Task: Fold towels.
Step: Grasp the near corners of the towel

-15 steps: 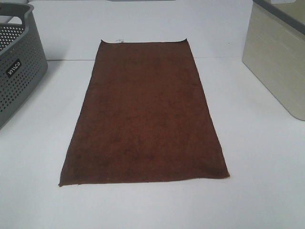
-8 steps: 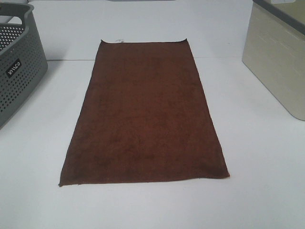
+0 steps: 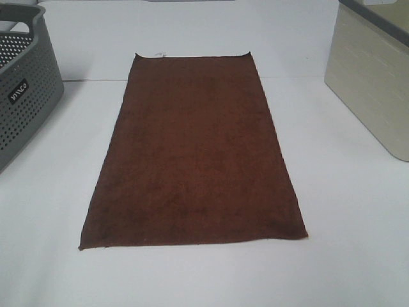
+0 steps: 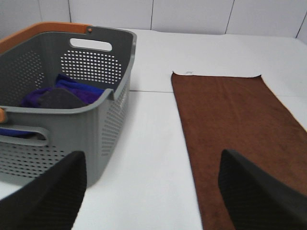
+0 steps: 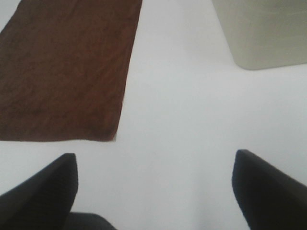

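A dark reddish-brown towel (image 3: 195, 153) lies spread flat on the white table, long side running away from me, with a small white tag (image 3: 158, 54) at its far short edge. It also shows in the left wrist view (image 4: 240, 129) and the right wrist view (image 5: 67, 67). Neither arm shows in the exterior high view. My left gripper (image 4: 153, 191) is open and empty above the bare table, between the grey basket and the towel's left edge. My right gripper (image 5: 153, 187) is open and empty above the bare table, beside the towel's near right corner.
A grey perforated laundry basket (image 3: 22, 96) stands at the left; in the left wrist view (image 4: 91, 120) it holds purple and blue cloth (image 4: 62, 93). A beige bin (image 3: 374, 77) stands at the right, also in the right wrist view (image 5: 261, 33).
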Controlling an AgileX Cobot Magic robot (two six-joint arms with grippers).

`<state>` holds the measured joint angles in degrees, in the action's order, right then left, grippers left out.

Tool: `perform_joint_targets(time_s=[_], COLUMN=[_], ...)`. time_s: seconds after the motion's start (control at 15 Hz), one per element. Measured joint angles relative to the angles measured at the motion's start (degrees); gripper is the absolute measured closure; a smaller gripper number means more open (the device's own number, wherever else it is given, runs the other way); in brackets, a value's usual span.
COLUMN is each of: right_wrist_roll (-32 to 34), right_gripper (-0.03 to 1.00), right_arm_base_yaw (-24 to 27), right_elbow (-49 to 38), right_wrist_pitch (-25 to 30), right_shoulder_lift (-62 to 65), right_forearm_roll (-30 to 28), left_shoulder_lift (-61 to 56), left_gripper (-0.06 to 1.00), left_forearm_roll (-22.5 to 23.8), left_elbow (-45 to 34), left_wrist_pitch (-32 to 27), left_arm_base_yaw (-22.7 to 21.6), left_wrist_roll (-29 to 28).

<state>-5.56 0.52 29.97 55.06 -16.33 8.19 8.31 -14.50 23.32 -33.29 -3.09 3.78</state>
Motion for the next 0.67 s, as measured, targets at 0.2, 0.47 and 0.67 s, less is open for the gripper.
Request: perform_joint_targets(time_s=[0.2, 0.47, 0.67], right_wrist_roll=[0.0, 0.0, -0.06], right_gripper=[0.16, 0.17, 0.17], right_arm_base_yaw=[0.0, 0.0, 0.0], right_elbow=[0.0, 0.0, 0.0], right_wrist_pitch=[-1.72, -6.47, -10.89], right_shoulder_lift=[-13.41, -26.7, -36.38], right_forearm_roll=[3.44, 7.28, 10.31], left_shoulder_lift=[12.15, 31.11, 47.44], left_gripper=[0.22, 0.22, 0.22], left_forearm_roll=[-9.91, -16.9, -24.35], left_elbow=[-4.81, -4.81, -2.86], left_wrist_pitch=[5.44, 6.02, 6.02], left_arm_base_yaw=[1.6, 1.6, 1.6], left_wrist_roll=[0.0, 0.4, 8.42])
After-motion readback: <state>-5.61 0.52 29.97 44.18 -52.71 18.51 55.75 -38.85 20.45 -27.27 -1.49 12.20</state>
